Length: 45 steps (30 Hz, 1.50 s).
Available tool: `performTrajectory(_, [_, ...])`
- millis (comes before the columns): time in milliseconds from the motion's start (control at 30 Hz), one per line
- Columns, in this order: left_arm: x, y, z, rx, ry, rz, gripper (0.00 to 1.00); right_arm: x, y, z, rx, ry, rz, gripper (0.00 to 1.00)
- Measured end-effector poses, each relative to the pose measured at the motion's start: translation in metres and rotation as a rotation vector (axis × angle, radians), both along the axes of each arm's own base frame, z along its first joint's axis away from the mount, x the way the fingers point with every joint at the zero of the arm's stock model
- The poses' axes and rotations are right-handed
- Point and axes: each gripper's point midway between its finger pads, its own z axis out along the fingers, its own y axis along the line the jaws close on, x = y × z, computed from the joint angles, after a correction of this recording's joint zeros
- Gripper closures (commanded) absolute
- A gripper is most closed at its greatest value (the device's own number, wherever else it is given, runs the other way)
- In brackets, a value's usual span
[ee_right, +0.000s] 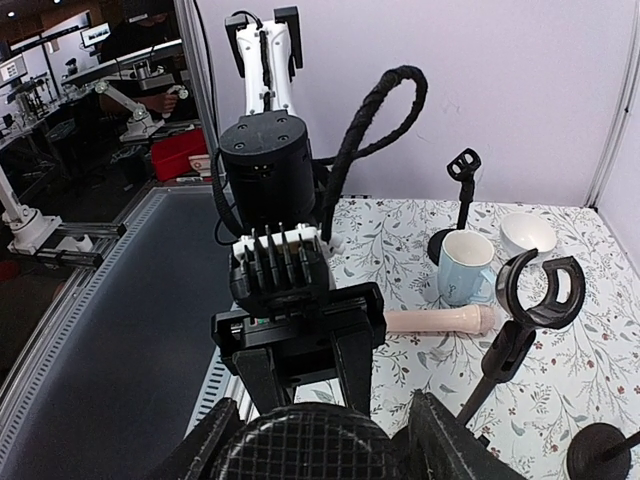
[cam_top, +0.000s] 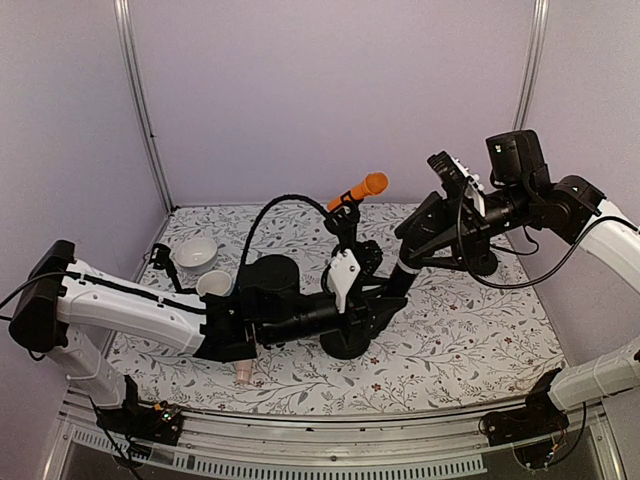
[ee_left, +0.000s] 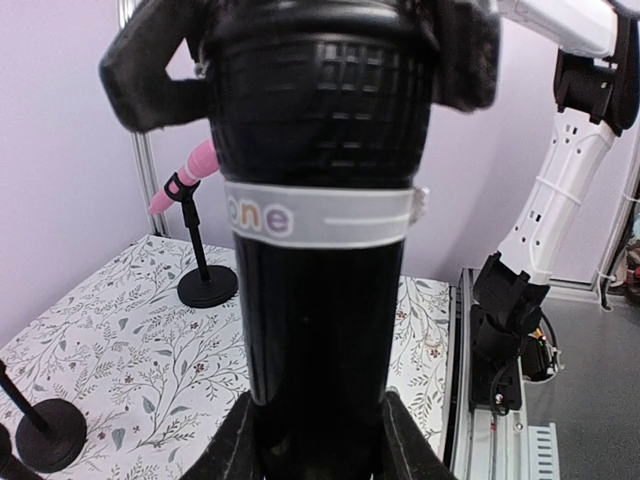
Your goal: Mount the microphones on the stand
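Observation:
A black microphone [ee_left: 320, 300] hangs in the air between both arms, above the table's middle. My left gripper [ee_left: 315, 425] is shut on its handle, fingers pressed to both sides. My right gripper [ee_right: 320, 440] stands open around its mesh head [ee_right: 310, 450], with a small gap at one finger. In the top view the two grippers meet near the black microphone [cam_top: 385, 285]. An orange microphone [cam_top: 358, 190] sits clipped on a stand [cam_top: 346, 225]. A pink microphone [ee_left: 188, 172] is clipped on another stand [ee_left: 207, 285]. A beige microphone [ee_right: 440, 320] lies flat on the table.
An empty clip stand [ee_right: 540, 290] rises close to the left of my right gripper. Another empty stand [ee_right: 463, 170] is at the far side, by a pale blue mug [ee_right: 465, 265] and a white bowl [ee_right: 527, 235]. A round black base [cam_top: 345, 345] sits under the arms.

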Motion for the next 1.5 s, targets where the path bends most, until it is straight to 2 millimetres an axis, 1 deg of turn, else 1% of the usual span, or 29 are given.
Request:
performTrajectory(67, [0.000,0.000,-0.001,0.002,0.004,0.001,0.93,0.000,0.000,0.000,-0.001,-0.003,-0.002,0.45])
performTrajectory(200, [0.002,0.000,-0.001,0.006,0.013,0.004,0.92,0.000,0.000,0.000,0.000,-0.006,0.000,0.52])
performTrajectory(233, [0.002,0.000,0.000,0.005,0.014,0.003,0.92,0.000,0.000,0.000,0.000,-0.006,0.000,0.52])
performTrajectory(367, [0.002,-0.001,0.001,0.009,0.020,0.002,0.92,0.000,0.000,0.000,0.002,-0.008,0.004,0.45])
performTrajectory(533, [0.001,-0.002,0.005,0.002,0.019,-0.005,0.92,0.000,0.000,0.000,0.002,-0.010,0.003,0.46])
performTrajectory(633, [0.001,-0.003,0.007,-0.003,0.019,-0.007,0.92,0.000,0.000,0.000,0.002,-0.009,0.004,0.52])
performTrajectory(667, [0.001,-0.003,0.007,-0.004,0.021,-0.006,0.92,0.000,0.000,0.000,0.002,-0.010,0.005,0.56])
performTrajectory(733, [0.001,-0.003,0.007,-0.004,0.022,-0.005,0.89,0.000,0.000,0.000,0.003,-0.012,0.005,0.62])
performTrajectory(833, [0.002,-0.003,0.007,-0.005,0.026,-0.004,0.63,0.000,0.000,0.000,0.005,-0.014,0.006,0.73])
performTrajectory(867, [0.002,-0.002,0.006,-0.004,0.026,0.000,0.56,0.000,0.000,0.000,0.004,-0.014,0.006,0.74])
performTrajectory(900, [0.003,-0.002,0.006,-0.005,0.028,0.005,0.51,0.000,0.000,0.000,0.004,-0.014,0.006,0.76])
performTrajectory(933, [0.004,-0.002,0.006,-0.006,0.032,0.011,0.49,0.001,0.001,0.000,0.003,-0.013,0.005,0.78])
performTrajectory(1033, [0.008,0.000,0.006,-0.006,0.040,0.038,0.46,0.003,0.002,0.003,-0.003,-0.009,-0.001,0.80])
performTrajectory(1067, [0.010,0.001,0.005,-0.004,0.047,0.050,0.46,0.004,0.002,0.006,-0.002,-0.013,-0.006,0.84])
performTrajectory(1100, [0.010,0.003,0.004,0.000,0.052,0.057,0.46,0.005,0.002,0.011,0.002,-0.026,-0.013,0.86])
performTrajectory(1167, [0.008,0.010,0.000,0.007,0.064,0.072,0.46,0.006,0.000,0.021,0.012,-0.047,-0.025,0.91])
performTrajectory(1233, [0.006,0.026,-0.004,0.014,0.078,0.099,0.47,0.009,-0.002,0.032,0.027,-0.075,-0.044,1.00])
performTrajectory(1367, [0.004,0.057,-0.007,-0.004,0.107,0.170,0.47,0.020,-0.011,0.053,0.046,-0.119,-0.112,1.00])
performTrajectory(1500, [0.020,0.087,-0.012,-0.051,0.129,0.321,0.43,0.044,-0.024,0.080,0.055,-0.204,-0.260,1.00])
